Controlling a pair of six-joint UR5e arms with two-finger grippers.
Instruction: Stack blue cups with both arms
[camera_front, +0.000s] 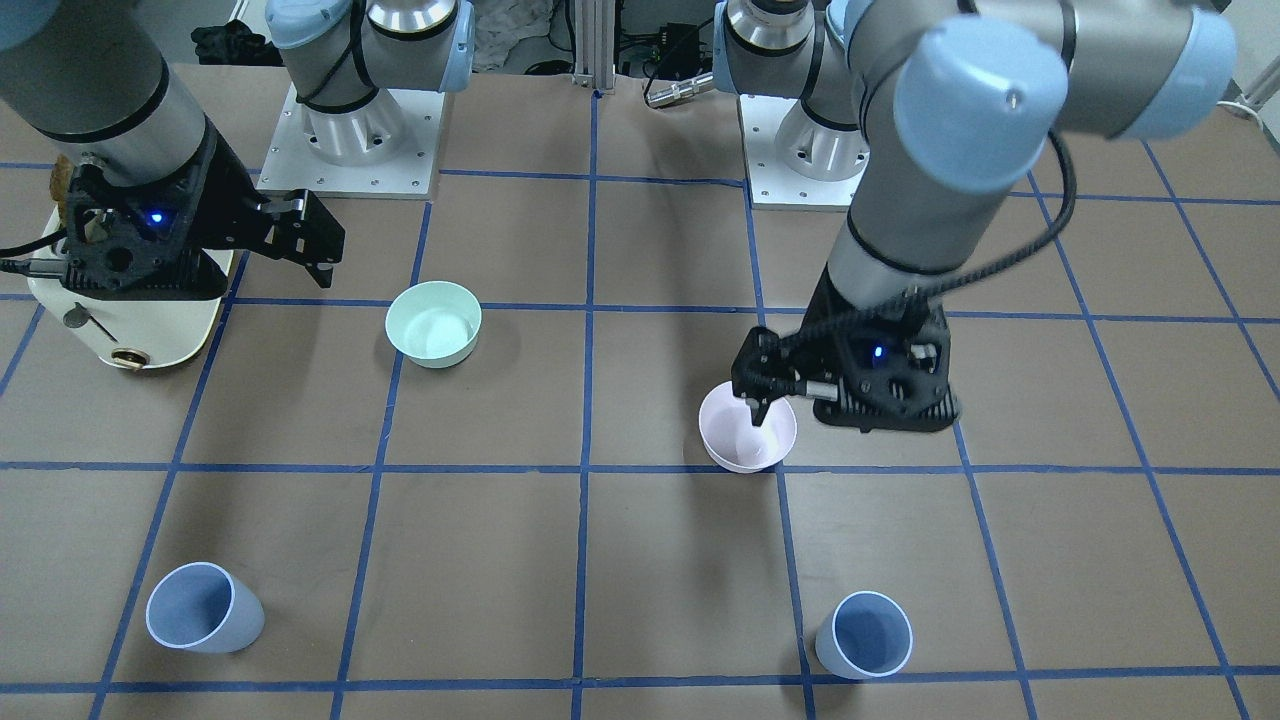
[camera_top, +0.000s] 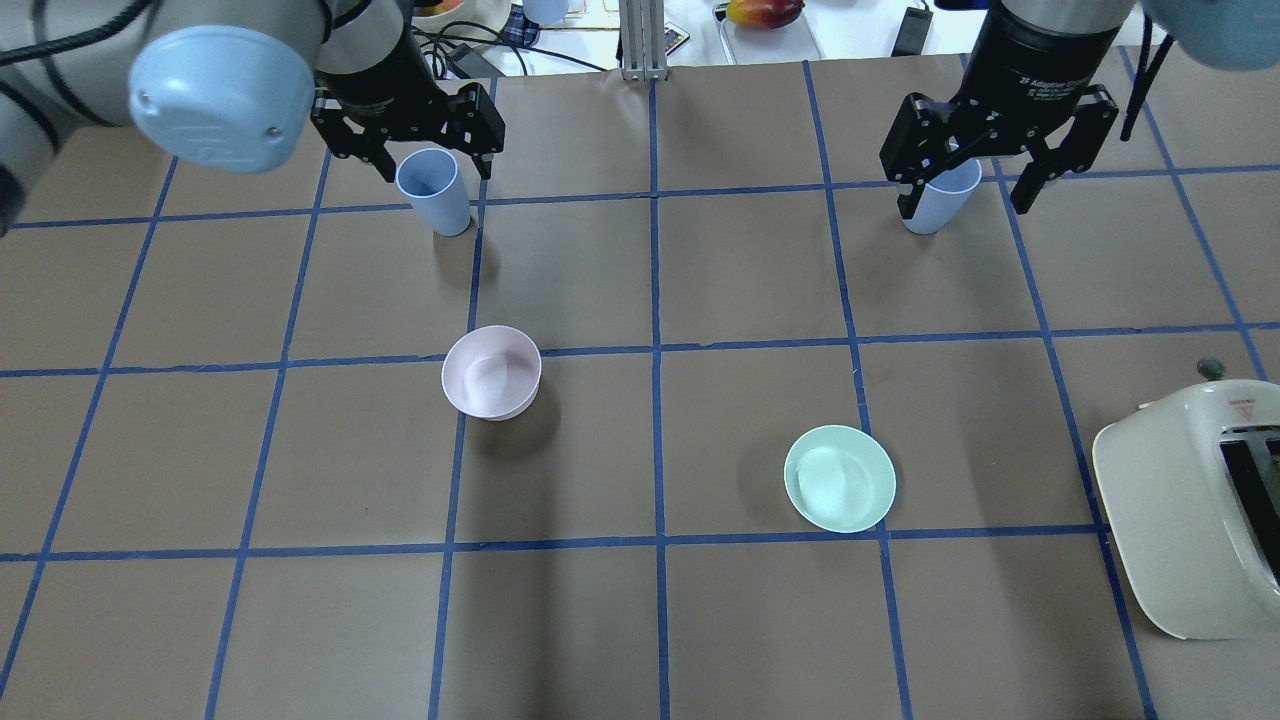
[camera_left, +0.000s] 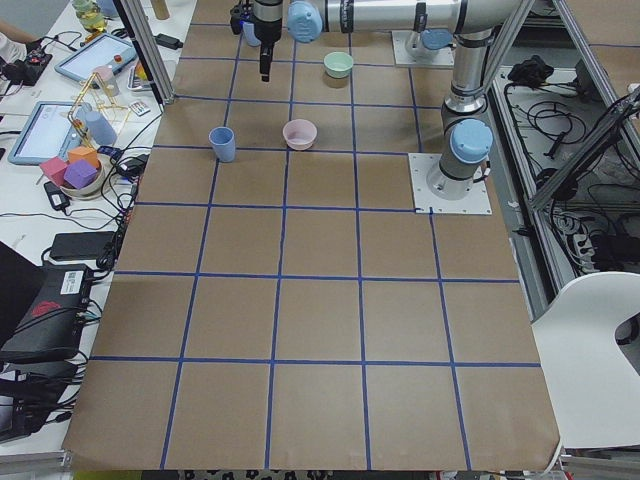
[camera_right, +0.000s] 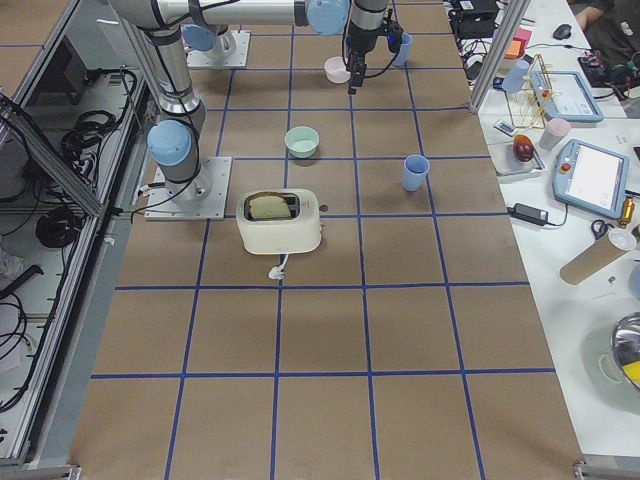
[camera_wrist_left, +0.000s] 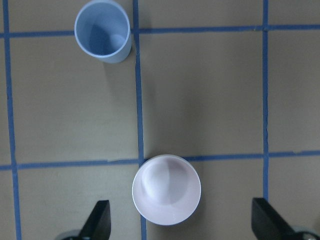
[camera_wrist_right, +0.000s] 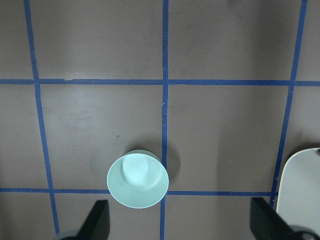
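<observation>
Two blue cups stand upright and apart on the far side of the table, one (camera_top: 435, 190) on my left and one (camera_top: 940, 200) on my right; they also show in the front view (camera_front: 865, 635) (camera_front: 205, 607). My left gripper (camera_front: 760, 395) is open and empty, high above the pale pink bowl (camera_wrist_left: 166, 189), with the left blue cup (camera_wrist_left: 103, 31) ahead of it. My right gripper (camera_front: 300, 235) is open and empty, high above the table near the mint-green bowl (camera_wrist_right: 137, 179). The right cup is out of the right wrist view.
A cream toaster (camera_top: 1190, 500) with bread in it stands on the right of the table, under the right arm. The pink bowl (camera_top: 491, 372) and the mint bowl (camera_top: 840, 478) sit mid-table. Operators' benches with clutter lie beyond the far edge.
</observation>
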